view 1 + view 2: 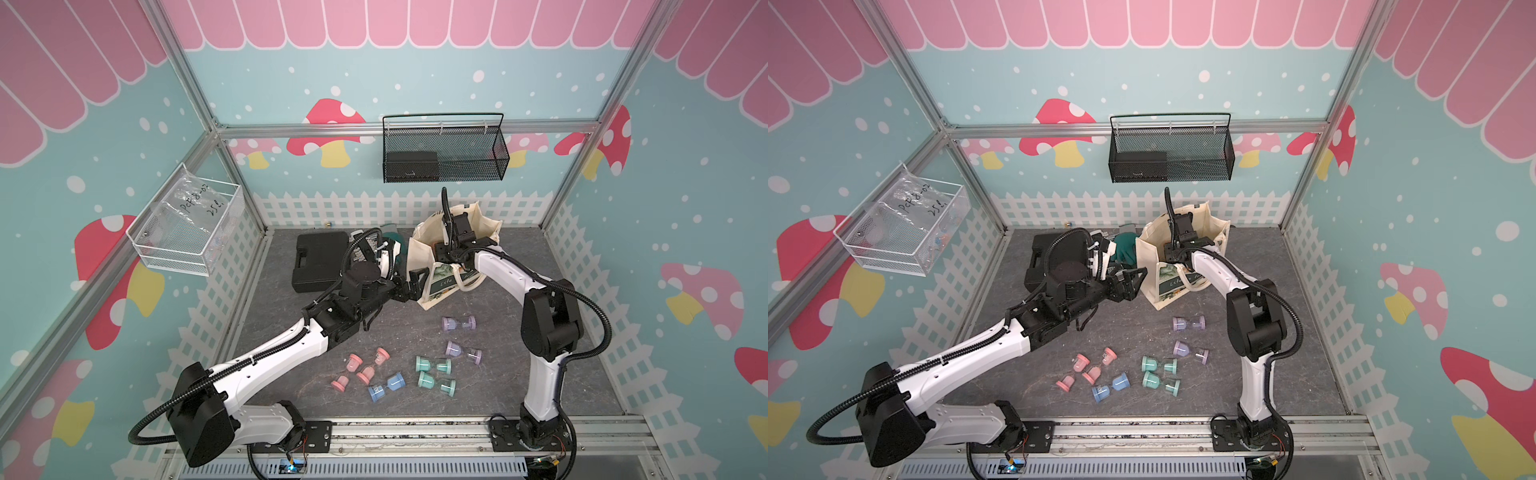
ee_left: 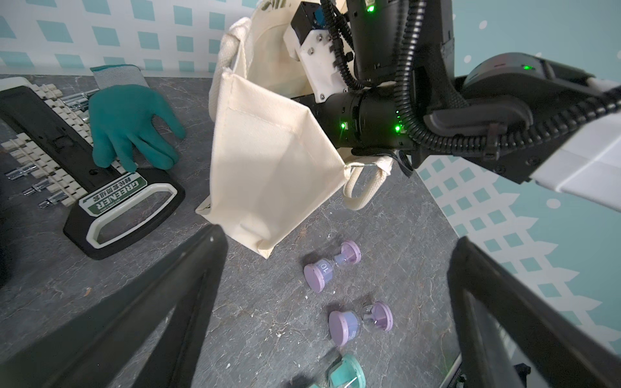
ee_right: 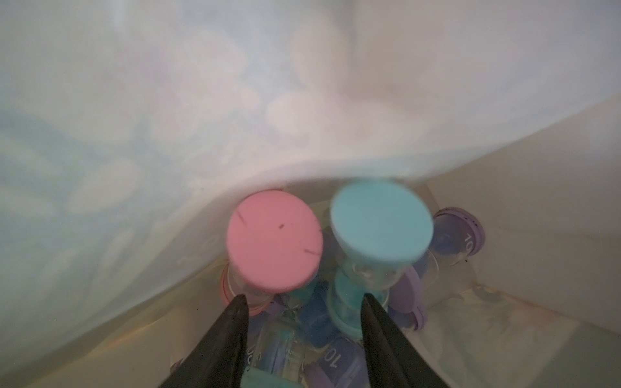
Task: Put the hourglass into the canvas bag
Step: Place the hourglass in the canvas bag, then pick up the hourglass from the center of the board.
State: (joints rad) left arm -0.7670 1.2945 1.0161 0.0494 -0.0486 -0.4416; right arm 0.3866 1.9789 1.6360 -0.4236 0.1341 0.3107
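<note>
The cream canvas bag [image 1: 420,254] [image 1: 1152,253] stands open at the back of the table, and its side wall [image 2: 268,161] shows in the upper middle of the left wrist view. My right gripper [image 1: 452,251] [image 3: 304,300] reaches down into the bag. Its jaws are open with nothing between them. Just beyond them a blurred light-blue-capped hourglass [image 3: 381,228] and a pink-capped one [image 3: 274,240] stand on several others in the bag. My left gripper [image 1: 409,286] [image 2: 336,235] is open beside the bag's left corner and holds nothing.
Several hourglasses lie on the table in front: purple [image 1: 458,323], teal [image 1: 433,365], blue [image 1: 386,386], pink [image 1: 365,374]. A black tool case [image 1: 318,262] and a green glove [image 2: 127,124] lie left of the bag. A black mesh basket [image 1: 444,153] hangs on the back wall.
</note>
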